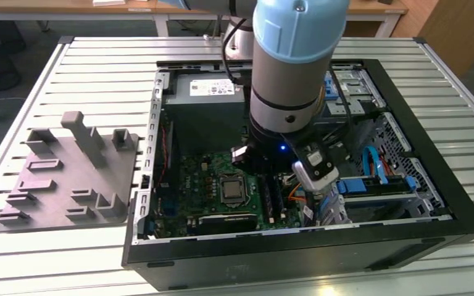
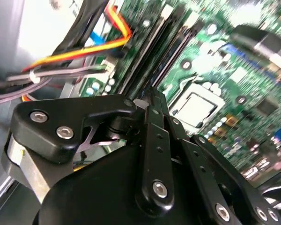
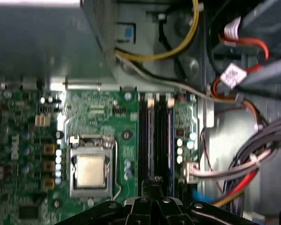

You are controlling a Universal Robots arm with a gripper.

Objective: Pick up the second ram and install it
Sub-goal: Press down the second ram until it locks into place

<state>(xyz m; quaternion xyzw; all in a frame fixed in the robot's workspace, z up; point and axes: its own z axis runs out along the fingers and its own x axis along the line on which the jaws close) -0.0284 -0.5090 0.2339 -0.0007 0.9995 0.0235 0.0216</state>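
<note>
My gripper (image 1: 261,165) hangs inside the open computer case, low over the motherboard's memory slots (image 1: 271,196). In both wrist views its fingertips (image 2: 150,96) meet, with no gap and nothing visible between them. The gripper (image 3: 152,182) sits over the middle of the slots (image 3: 155,136). Long dark bars stand in the slots. The second ram (image 3: 160,140) looks seated among them, though I cannot tell it apart for sure. The slots (image 2: 164,47) run away from the fingertips across the green board.
The processor socket (image 3: 90,168) lies beside the slots. Cable bundles (image 3: 243,164) crowd the other side, and the power supply (image 1: 208,92) fills the case's far end. A grey tray (image 1: 47,185) with raised blocks lies on the slatted table at the exterior view's left.
</note>
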